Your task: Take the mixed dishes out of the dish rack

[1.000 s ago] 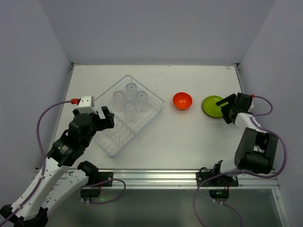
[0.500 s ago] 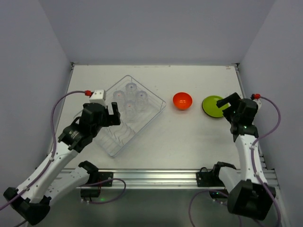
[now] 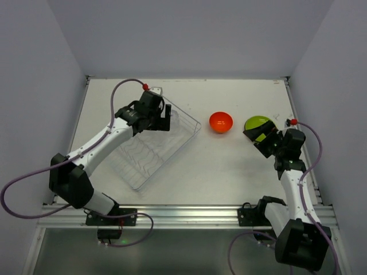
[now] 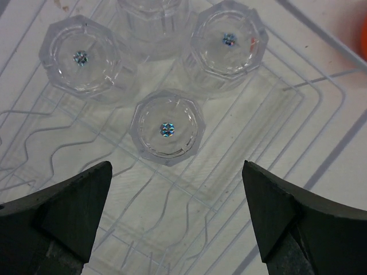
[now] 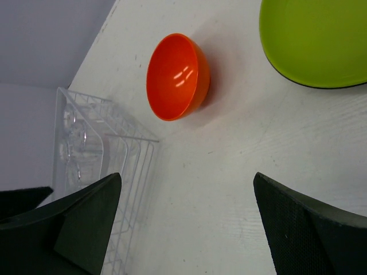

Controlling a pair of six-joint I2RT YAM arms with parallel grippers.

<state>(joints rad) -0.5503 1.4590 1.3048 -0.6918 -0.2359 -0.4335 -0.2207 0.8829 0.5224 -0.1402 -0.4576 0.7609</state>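
Nearest the arm bases, on the white table [image 3: 229,172], the near end of the dish rack [image 3: 140,166]: see-through, set at a slant, wavy wire ridges across its floor. A little farther in on the right, the right gripper [image 3: 259,137], fingers [image 5: 74,223] spread wide and pinching nothing, by the near edge of the lime-green plate [image 3: 259,124]. From the right wrist, white tabletop between the two pads, the plate ahead to the right, the orange-red bowl [image 3: 221,121] ahead to the left, neither touched. Both dishes out of the rack and resting on the table, apart from each other, the bowl near the rack's right-hand corner but not against it.

Farther back on the left, the left gripper [image 3: 159,116] above the rack's far end, aimed down, its fingers [image 4: 69,212] wide apart, closed on nothing. From the left wrist, the closest tumbler [image 4: 165,127] just ahead of the gap between the fingers, roughly centred, untouched. Behind it, a second tumbler [image 4: 229,43] to the right, a third tumbler [image 4: 80,60] to the left, and a fourth tumbler [image 4: 152,17] between those two, cut off by the top edge. All four clear, standing on end, huddled close together inside the rack's far end, the second and third crowding the closest one from behind. Beyond the rack, the pale back wall [image 3: 189,40].
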